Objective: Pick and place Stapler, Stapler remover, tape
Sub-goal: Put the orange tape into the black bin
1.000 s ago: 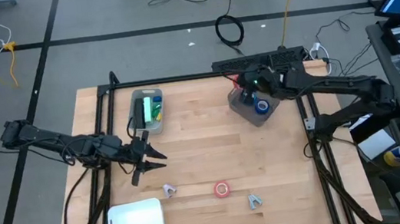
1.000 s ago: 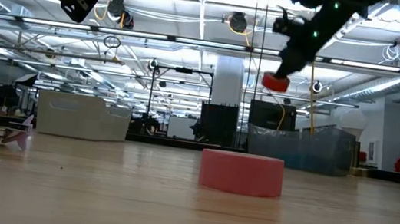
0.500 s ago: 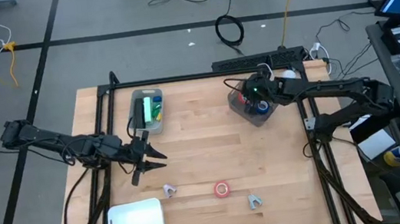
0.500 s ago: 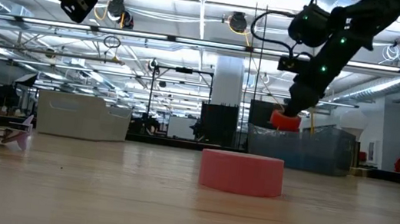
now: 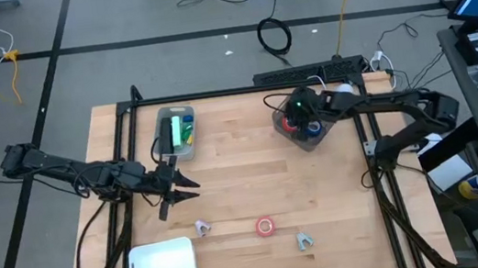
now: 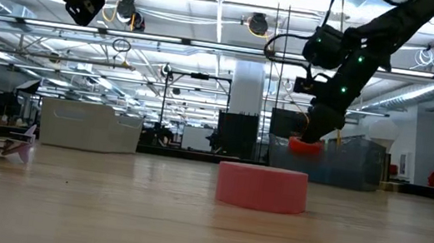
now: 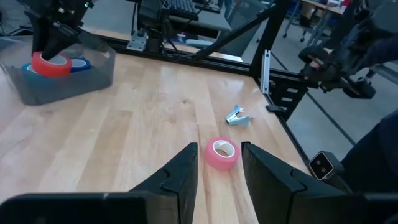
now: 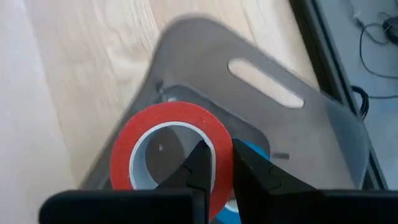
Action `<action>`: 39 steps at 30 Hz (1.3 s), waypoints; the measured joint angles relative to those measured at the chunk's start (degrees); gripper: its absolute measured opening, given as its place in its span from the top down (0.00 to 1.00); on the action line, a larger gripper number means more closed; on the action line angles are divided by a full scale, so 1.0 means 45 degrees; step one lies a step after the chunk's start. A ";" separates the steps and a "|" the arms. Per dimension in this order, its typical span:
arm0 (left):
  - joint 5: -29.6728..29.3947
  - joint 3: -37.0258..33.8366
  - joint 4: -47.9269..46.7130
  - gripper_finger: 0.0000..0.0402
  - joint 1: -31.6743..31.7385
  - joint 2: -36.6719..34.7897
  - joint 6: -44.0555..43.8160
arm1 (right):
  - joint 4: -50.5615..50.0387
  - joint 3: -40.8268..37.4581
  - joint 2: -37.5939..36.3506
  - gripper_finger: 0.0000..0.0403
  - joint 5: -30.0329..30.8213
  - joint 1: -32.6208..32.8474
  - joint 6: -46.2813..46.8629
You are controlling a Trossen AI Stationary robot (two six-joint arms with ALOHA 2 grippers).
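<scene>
My right gripper is shut on a red tape roll and holds it in the mouth of a clear grey bin near the table's far right. A blue tape roll lies in that bin. A second red tape roll lies flat on the table near the front, with one staple remover to its left and another to its right. A green stapler lies in a second clear bin. My left gripper hovers open at the table's left middle. My right gripper pinches the wall of the red roll, one finger inside its white core and the other outside. The fingers come from above, slanting down. The roll is at the bin's rim height, roughly level; whether it rests on anything, I cannot tell.
A white board lies at the table's near left corner. A black frame runs along the table's far edge and sides. Bare wood spreads across the middle between the two bins and the front row of objects.
My right gripper has come down with the red roll and shifted a little toward the table's front, from well above the bin to its mouth. Its fingers have stayed shut on the roll.
</scene>
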 joint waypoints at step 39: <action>-0.0005 0.0000 0.0393 0.68 -0.0001 0.0001 -0.0049 | 0.0743 0.0010 0.1137 0.80 -0.2315 -0.0865 -0.1573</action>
